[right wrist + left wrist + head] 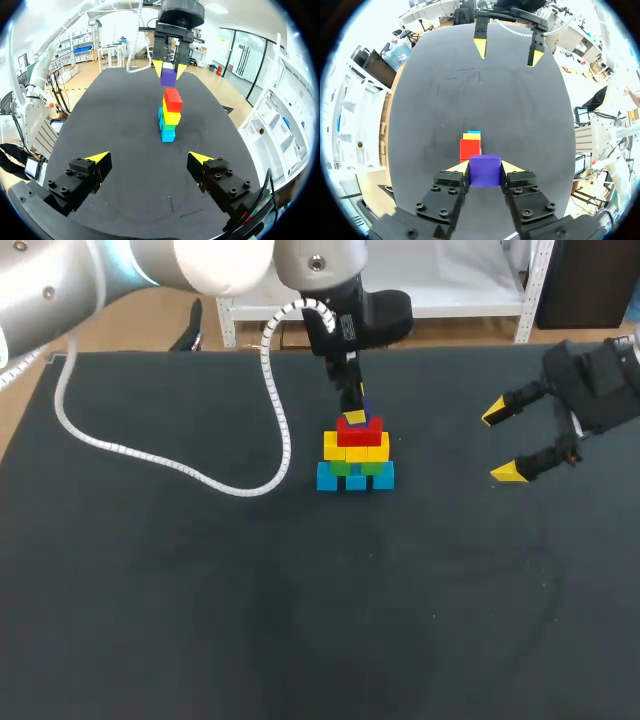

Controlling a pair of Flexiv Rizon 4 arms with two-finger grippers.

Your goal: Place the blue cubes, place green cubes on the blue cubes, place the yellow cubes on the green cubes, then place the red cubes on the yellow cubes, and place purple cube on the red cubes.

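Purple cube (485,171) in left claw (169,69)

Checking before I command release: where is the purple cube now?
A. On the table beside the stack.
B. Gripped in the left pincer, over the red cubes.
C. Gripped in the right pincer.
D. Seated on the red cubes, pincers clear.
B: the left pincer clamps the purple cube between its yellow tips over the red cubes; the right pincer is open and empty.

Dark matte table (150,620), faint pale scuff marks on its surface
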